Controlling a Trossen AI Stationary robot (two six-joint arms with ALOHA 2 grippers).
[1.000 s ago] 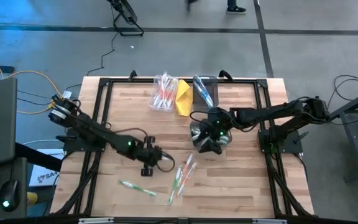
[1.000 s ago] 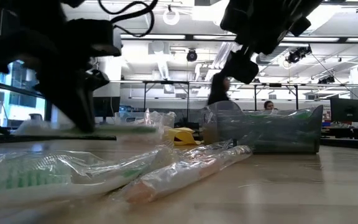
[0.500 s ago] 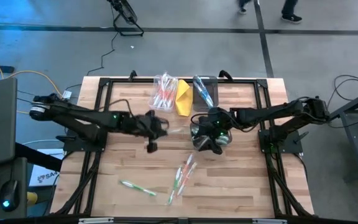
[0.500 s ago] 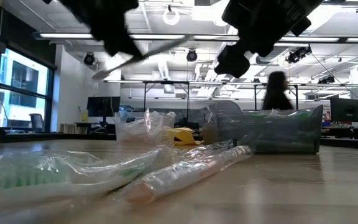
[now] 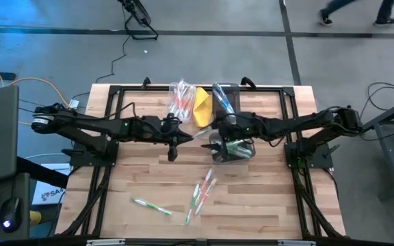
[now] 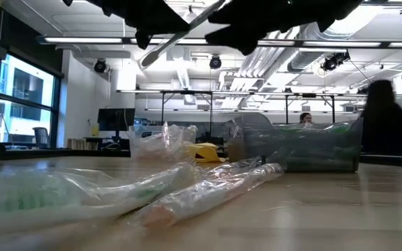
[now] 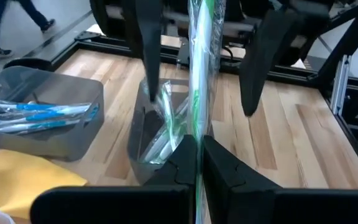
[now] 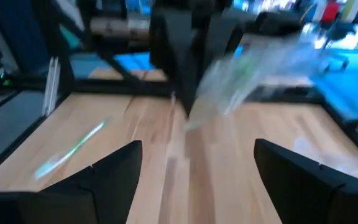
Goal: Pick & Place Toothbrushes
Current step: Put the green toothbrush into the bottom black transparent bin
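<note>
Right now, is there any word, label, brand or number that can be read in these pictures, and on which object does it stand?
None can be read.
The wrapped toothbrush held by the shut left gripper: no readable print on its wrapper.
The toothbrushes on the table: wrappers too small to read.
The white sheet beside the table: dark print, too small to read.

left end effector clamped, mid-table | right end effector spread, facing it

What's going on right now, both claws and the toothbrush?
Left gripper shut on wrapped green toothbrush, held above the table. Right gripper open, facing it. Bin of green brushes below. The toothbrush between them.
</note>
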